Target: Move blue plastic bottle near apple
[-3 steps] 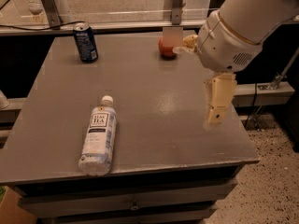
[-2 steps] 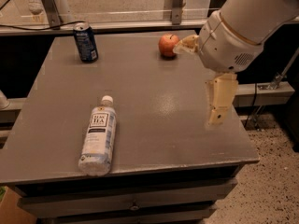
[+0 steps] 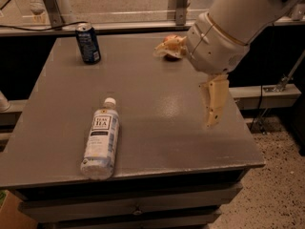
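Gripper (image 3: 186, 88), spread wide and empty, is hovering right of centre; blue plastic bottle (image 3: 101, 140) is lying lower left of it, cap pointing up-frame, well apart from apple (image 3: 169, 39) at upper centre.

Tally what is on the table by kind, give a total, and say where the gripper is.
Bottles: 1, the blue plastic bottle, lying on its side near the front edge.
Cans: 1, the dark blue soda can, upright at the back left.
Apples: 1, the apple, partly hidden behind the arm.
Total: 3.
The gripper hangs over the right side of the table, holding nothing.
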You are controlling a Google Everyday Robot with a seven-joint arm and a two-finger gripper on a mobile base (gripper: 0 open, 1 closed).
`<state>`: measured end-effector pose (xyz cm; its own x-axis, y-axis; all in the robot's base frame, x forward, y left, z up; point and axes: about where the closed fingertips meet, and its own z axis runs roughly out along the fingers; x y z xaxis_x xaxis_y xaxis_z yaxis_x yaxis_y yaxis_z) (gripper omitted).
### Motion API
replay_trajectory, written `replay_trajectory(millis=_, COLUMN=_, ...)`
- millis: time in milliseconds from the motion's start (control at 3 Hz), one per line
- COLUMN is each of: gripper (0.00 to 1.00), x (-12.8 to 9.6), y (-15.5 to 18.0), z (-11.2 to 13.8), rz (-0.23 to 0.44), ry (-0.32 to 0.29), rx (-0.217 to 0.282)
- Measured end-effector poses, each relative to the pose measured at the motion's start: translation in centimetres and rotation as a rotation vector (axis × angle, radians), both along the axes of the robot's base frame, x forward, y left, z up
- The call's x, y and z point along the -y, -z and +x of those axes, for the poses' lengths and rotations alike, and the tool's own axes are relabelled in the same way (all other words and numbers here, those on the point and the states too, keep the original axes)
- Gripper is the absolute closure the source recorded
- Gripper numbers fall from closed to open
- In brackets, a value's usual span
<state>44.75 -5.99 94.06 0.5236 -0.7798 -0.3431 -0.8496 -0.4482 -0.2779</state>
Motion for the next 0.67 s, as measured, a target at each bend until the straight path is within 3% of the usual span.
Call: replay_trajectory(millis=667, gripper=0.00, x=-6.2, y=3.4, z=-1.7, rz=0.001, ry=-0.394, rx=0.060)
